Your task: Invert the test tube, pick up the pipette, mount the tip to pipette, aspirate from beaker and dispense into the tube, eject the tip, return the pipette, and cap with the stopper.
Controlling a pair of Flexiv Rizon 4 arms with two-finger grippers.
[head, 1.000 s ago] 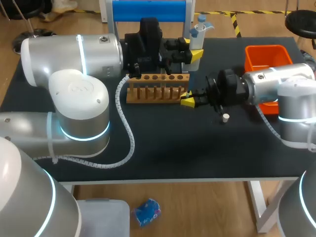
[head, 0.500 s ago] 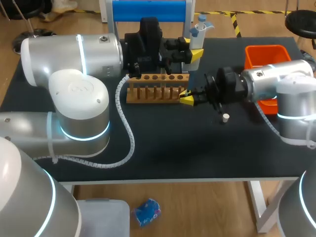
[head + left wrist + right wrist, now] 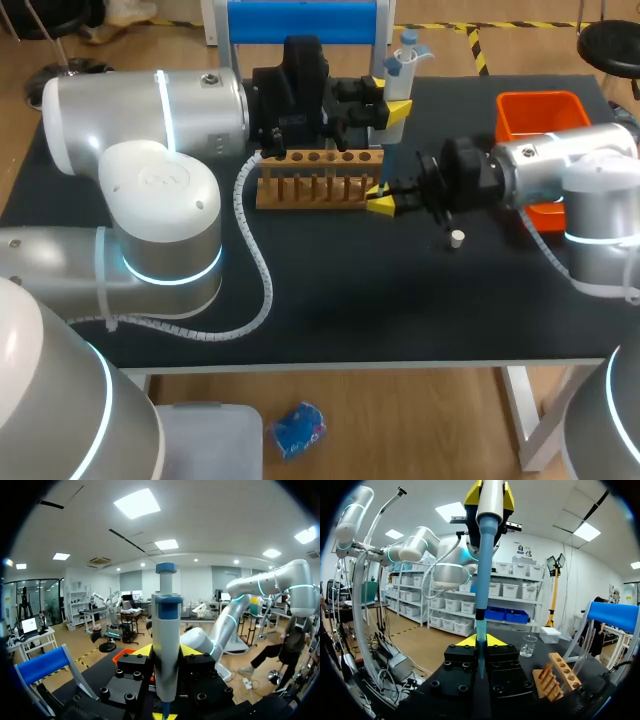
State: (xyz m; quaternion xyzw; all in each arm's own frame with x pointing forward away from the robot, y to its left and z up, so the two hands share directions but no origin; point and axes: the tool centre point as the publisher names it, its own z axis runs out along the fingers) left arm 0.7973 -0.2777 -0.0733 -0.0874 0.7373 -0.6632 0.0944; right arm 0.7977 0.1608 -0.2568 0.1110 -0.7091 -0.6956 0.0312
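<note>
dark table [image 3: 330, 300]: stopper [image 3: 457, 238] overhead only, beaker [image 3: 528, 645] right-wrist only

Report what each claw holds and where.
The left claw grips the grey, blue-capped plastic pipette by its body; the right claw pinches the translucent pipette tip by its sides.

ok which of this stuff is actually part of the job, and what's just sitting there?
Job:
- pipette in left gripper, tip
- beaker
- test tube, wooden rack
- stopper

Not named in task, role unclear:
- orange bin
- blue stand
</note>
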